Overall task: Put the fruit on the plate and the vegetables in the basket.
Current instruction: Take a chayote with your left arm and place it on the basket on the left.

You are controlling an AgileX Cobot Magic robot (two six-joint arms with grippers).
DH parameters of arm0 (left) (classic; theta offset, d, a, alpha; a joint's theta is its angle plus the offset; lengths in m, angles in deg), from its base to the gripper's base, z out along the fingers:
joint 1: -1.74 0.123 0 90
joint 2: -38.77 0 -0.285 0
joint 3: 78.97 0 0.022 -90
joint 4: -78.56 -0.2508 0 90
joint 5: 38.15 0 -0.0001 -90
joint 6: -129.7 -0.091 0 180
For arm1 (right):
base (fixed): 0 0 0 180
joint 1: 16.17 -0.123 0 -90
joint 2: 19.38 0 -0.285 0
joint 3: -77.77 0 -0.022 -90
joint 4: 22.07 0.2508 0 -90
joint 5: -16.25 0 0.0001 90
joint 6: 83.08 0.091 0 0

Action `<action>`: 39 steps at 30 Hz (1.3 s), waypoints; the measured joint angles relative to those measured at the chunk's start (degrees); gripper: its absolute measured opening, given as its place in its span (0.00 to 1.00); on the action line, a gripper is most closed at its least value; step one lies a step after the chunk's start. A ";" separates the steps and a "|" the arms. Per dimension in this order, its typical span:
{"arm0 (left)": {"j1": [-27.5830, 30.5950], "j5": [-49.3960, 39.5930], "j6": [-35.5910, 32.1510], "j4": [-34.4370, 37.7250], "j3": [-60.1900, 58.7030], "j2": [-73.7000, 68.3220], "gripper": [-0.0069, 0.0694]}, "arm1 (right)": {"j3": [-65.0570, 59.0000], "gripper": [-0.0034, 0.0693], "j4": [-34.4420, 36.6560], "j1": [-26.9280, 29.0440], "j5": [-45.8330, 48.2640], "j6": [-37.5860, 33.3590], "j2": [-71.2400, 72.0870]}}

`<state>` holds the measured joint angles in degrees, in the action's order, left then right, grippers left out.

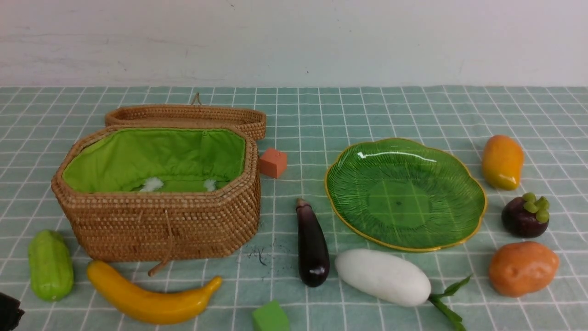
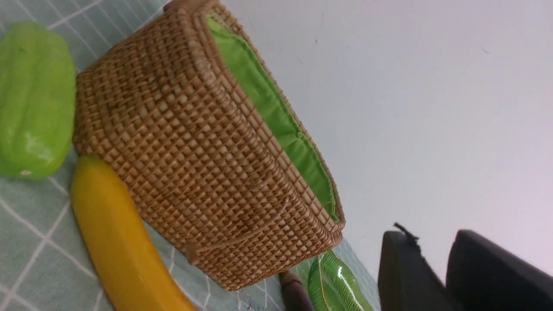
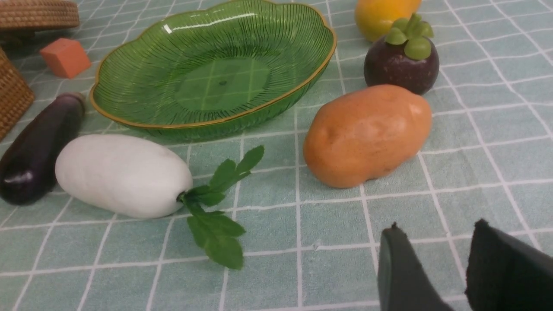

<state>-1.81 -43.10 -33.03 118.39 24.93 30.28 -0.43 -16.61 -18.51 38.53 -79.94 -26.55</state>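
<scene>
Gleaming ribbed glass plate (image 1: 404, 193), woven wicker basket (image 1: 161, 230)

A plain off-white wall (image 1: 294, 41) runs across the back, faintly scuffed, with a few small dark specks. Below it, the bench (image 1: 528, 99) is covered by a pale teal cloth (image 1: 413, 115) checked with thin white lines. A dark smudge (image 1: 261, 255) marks the cloth near the front. The light is soft and even, and the shadows are weak.
</scene>
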 joint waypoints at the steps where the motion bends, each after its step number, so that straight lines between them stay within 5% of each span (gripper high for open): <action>1: 0.00 -1.00 -1.64 -0.71 1.17 -1.04 0.20 | 0.00 0.38 -0.95 0.00 -0.12 0.00 0.00; 4: 0.00 -4.25 -5.84 -2.15 5.24 -5.99 0.08 | 0.00 0.38 -4.09 0.00 -0.26 0.00 0.00; 17: 0.00 -22.76 -23.04 -4.03 20.71 -32.35 0.07 | -0.06 0.38 -8.48 0.00 -1.05 0.10 0.00; 30: 0.00 -30.88 -23.35 -11.13 25.72 -38.35 0.07 | -0.30 0.35 11.95 0.00 -16.81 16.12 0.00; 33: 0.00 -30.93 -22.64 -12.35 26.05 -38.93 0.07 | 6.77 0.24 14.80 -0.82 -5.27 15.90 -2.32; 37: 0.00 -30.82 -21.27 -13.62 27.43 -41.19 0.07 | 18.54 0.16 14.81 -3.59 7.04 7.44 -10.52; 39: 0.00 -30.93 -19.68 -15.65 29.09 -44.39 0.07 | 30.29 0.11 14.81 -6.27 18.58 -2.11 -19.43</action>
<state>-1.81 -74.03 -52.71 102.75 54.02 -14.12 29.86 -1.79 -24.77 57.11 -82.06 -45.97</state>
